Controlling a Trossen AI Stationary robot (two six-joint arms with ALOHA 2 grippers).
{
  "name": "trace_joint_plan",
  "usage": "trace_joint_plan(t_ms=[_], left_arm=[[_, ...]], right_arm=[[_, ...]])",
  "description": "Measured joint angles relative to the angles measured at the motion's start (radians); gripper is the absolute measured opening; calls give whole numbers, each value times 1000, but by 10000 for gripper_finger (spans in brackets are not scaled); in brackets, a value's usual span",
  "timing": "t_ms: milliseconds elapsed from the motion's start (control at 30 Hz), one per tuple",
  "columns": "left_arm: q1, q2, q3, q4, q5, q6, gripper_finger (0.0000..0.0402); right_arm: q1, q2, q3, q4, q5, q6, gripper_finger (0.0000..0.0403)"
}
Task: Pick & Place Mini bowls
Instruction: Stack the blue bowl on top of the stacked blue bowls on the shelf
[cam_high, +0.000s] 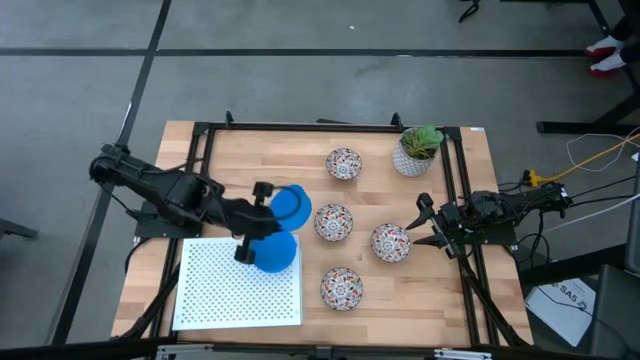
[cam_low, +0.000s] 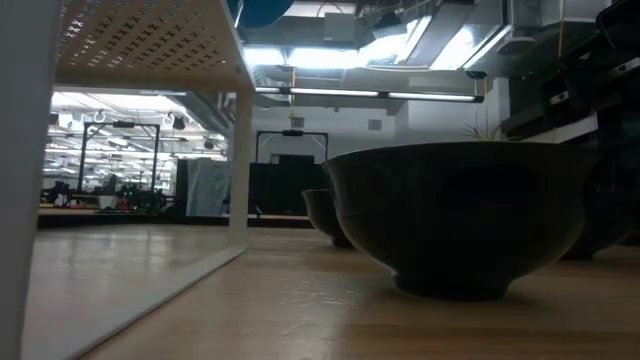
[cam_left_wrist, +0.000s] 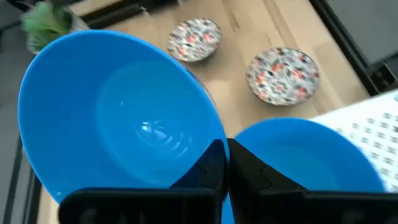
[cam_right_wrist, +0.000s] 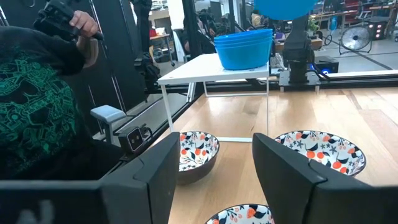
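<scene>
Stacked blue bowls (cam_high: 274, 250) on the white perforated stand's (cam_high: 238, 285) right corner. Above them, another blue bowl (cam_high: 291, 205), tilted, rim pinched in the left gripper (cam_high: 262, 203). Four floral bowls (cam_high: 333, 222) empty on the table (cam_high: 470, 290), near a potted plant (cam_high: 415, 150). Right gripper (cam_high: 424, 222) half open, empty, beside the rightmost floral bowl (cam_high: 390, 242).

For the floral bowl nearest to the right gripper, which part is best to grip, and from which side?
Probably its rim. The floral bowl sits upright with its mouth open, so the open right gripper, just beside it, could come down from above with one finger inside the wall and one outside.
</scene>
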Motion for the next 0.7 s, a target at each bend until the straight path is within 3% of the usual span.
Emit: trace_joint_plan(t_ms=[400, 700], left_arm=[[-115, 164, 273, -273, 14, -126, 3], [-204, 220, 291, -354, 82, -217, 3]], right_arm=[[0, 0, 0, 0, 0, 0, 200], [0, 0, 0, 0, 0, 0, 200]])
